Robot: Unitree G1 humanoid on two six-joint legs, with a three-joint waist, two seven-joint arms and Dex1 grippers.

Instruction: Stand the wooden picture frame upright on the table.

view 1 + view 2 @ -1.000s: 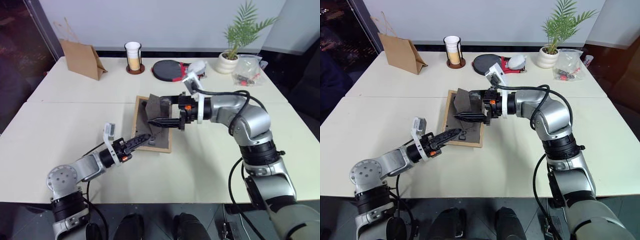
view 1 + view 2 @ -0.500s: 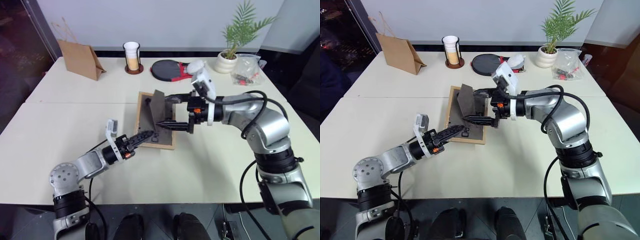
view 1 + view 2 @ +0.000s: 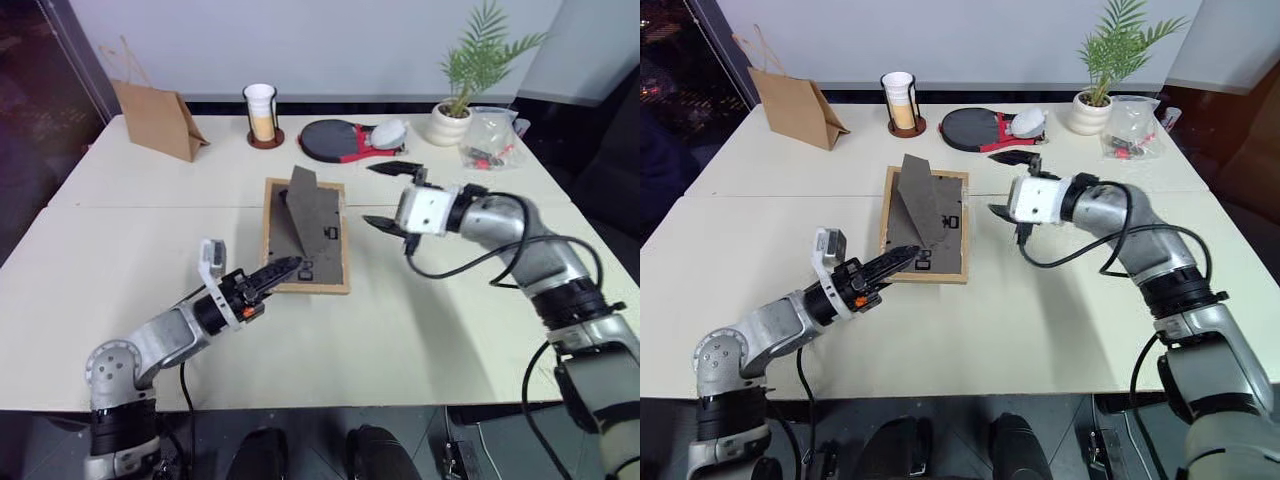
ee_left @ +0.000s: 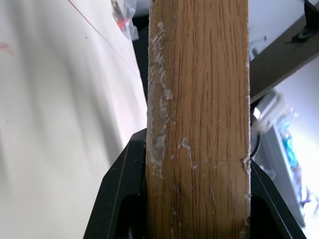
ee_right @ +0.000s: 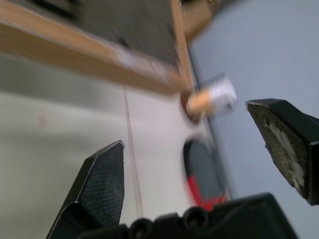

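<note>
The front of the wooden picture frame [image 3: 308, 238] is turned down toward the table [image 3: 150, 240], so nothing of it can be seen. In the left wrist view the frame's edge [image 4: 198, 119] is cut off at top and bottom, and the inner faces of the left gripper's fingers [image 4: 119, 199] are hidden behind it. In the right wrist view the frame [image 5: 89, 47] is blurred and cropped by the picture's edge. The contents of the clear bag [image 3: 490, 140] beside the potted plant [image 3: 470, 75] are too small to be told.
</note>
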